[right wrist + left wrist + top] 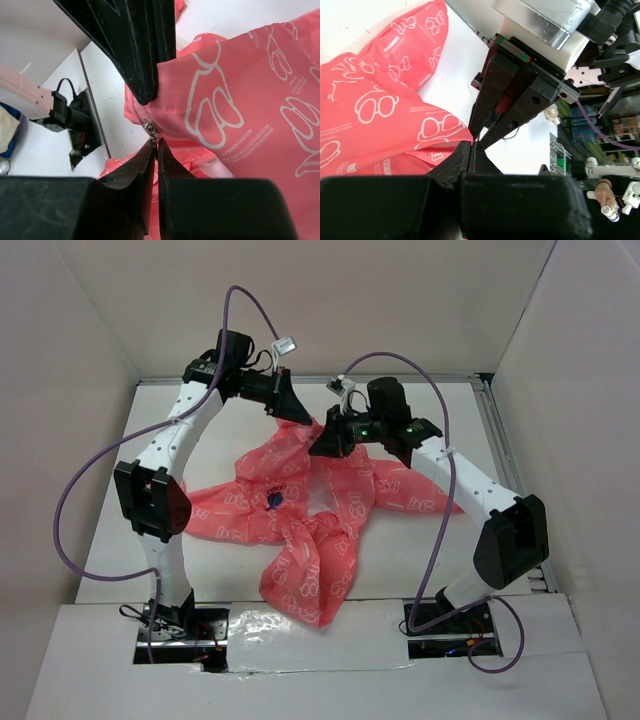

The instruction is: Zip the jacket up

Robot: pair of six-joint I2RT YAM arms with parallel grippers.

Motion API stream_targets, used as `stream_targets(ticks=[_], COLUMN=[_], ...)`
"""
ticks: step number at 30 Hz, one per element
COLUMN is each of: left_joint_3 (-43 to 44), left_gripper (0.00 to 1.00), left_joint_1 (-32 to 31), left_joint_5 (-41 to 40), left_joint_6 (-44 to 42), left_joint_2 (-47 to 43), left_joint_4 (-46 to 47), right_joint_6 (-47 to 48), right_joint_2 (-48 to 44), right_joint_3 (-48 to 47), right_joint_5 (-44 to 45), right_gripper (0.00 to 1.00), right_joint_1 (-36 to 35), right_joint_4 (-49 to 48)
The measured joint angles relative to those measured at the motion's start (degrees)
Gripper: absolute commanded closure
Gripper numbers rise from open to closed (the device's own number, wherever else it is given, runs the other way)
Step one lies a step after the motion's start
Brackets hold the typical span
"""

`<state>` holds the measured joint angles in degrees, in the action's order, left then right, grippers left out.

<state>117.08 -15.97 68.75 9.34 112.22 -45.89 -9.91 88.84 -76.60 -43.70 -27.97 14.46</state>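
the jacket (300, 530) lies crumpled in the middle of the worktop (420, 550), sleeves thrown out to the left and right and one end trailing toward the near edge. its far end is lifted off the surface between my two tools.

my left tool (471, 148) is pressed together on the fabric edge beside the zipper teeth (436, 150), holding that end up and fairly taut. my right tool (155, 146) comes in just beside it from the right, tips almost touching the left one. its fingers are drawn nearly together, with only a thin slit between them, right under the small metal zipper pull (149, 129). i cannot tell from my wrist view whether the pull is truly caught between them or sits just above the tips.

so i judge this is the step of taking hold of the pull, with the zip itself not yet run. next i need a firm pinch on that pull. then my right tool should draw along the line of the teeth while my left holds its end fixed, so the fabric stays stretched. the cloth is thin and bunched, so a slack or folded edge could jam the slider, and the tiny pull could slip out.
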Motion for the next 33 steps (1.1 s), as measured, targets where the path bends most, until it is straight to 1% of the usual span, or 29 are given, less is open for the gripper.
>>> stream_targets(ticks=[1,2,3,8,14,18,22,28,33], left_joint_3=[0.37,0.76,1.20,3.63,3.80,4.46,7.52,8.20,10.08], left_gripper=[1.00,1.00,1.00,1.00,1.00,1.00,1.00,1.00,1.00], left_joint_1=[0.00,0.00,0.00,-0.46,-0.61,-0.61,-0.20,3.58,6.27], left_joint_5=[-0.46,-0.98,-1.42,-4.11,-4.35,-4.02,-3.80,0.15,0.28], left_joint_6=[-0.28,-0.46,-0.68,-2.97,-3.28,-3.13,-2.62,1.46,3.37], left_joint_2=[0.00,0.00,0.00,0.00,0.00,0.00,-0.17,-2.10,-2.49], left_joint_4=[-0.44,-0.81,-1.18,-3.45,-3.91,-3.74,-3.48,-0.20,1.09], right_joint_6=[0.42,0.90,1.49,3.43,3.78,1.40,-1.70,-3.93,-5.38], right_joint_2=[0.00,0.00,0.00,-0.09,-0.09,-0.09,0.48,0.87,1.31], right_joint_3=[-0.20,-0.46,-0.68,-1.27,-1.49,-1.64,-1.36,6.32,12.39], right_joint_5=[0.26,0.68,1.05,1.38,2.97,4.28,5.35,5.99,6.49], right_gripper=[0.88,0.99,1.00,1.00,1.00,1.00,1.00,1.00,1.00], right_joint_1=[0.00,0.02,0.09,0.24,0.24,0.24,0.24,0.24,0.24], right_joint_4=[0.66,1.38,1.95,3.34,3.96,3.52,1.01,-2.56,-2.95])
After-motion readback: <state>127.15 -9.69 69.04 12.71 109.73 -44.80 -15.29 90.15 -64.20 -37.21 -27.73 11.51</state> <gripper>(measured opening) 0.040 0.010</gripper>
